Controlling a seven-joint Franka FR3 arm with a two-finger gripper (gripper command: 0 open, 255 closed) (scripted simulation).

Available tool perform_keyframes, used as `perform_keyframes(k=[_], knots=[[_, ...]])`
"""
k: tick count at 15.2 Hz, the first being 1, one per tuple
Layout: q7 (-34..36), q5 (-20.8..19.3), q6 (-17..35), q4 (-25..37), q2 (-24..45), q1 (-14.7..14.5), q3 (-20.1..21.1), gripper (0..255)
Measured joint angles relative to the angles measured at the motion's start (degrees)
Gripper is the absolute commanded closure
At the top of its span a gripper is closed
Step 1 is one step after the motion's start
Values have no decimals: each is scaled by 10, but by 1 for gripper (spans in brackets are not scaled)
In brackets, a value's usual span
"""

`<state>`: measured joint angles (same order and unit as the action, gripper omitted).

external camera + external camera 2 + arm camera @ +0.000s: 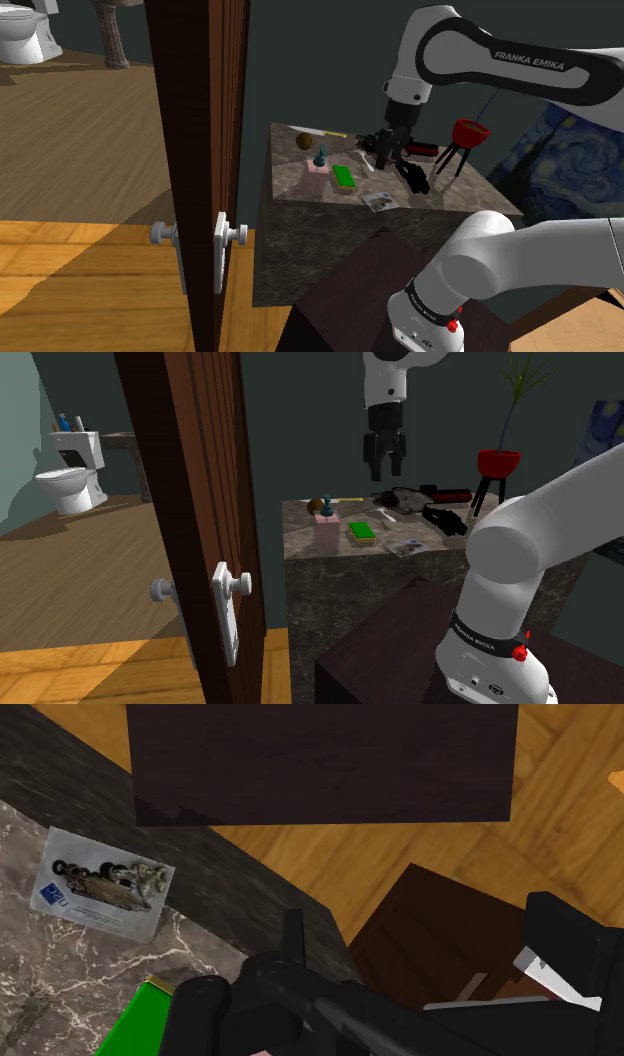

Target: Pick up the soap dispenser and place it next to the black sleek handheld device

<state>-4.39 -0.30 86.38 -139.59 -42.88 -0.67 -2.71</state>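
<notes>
Hovering the gripper (384, 473), fingers apart and holding nothing, above the worktop (306, 543); approaching the pink soap dispenser (326, 528), next needing shifting over and lowering around it.

My pincer (383, 474) is all black; below it, the tabletop (290, 180) is veined grey-brown marbling, the soap dispenser (326, 530) pink, the sponge (361, 531) bright green.
</notes>
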Motion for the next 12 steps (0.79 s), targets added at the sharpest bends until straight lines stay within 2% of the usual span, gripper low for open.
perform_keyframes(k=[4,12], knots=[[0,-1,33,12,42,1,-3,0],[-5,-3,145,85,212,7,-19,0]])
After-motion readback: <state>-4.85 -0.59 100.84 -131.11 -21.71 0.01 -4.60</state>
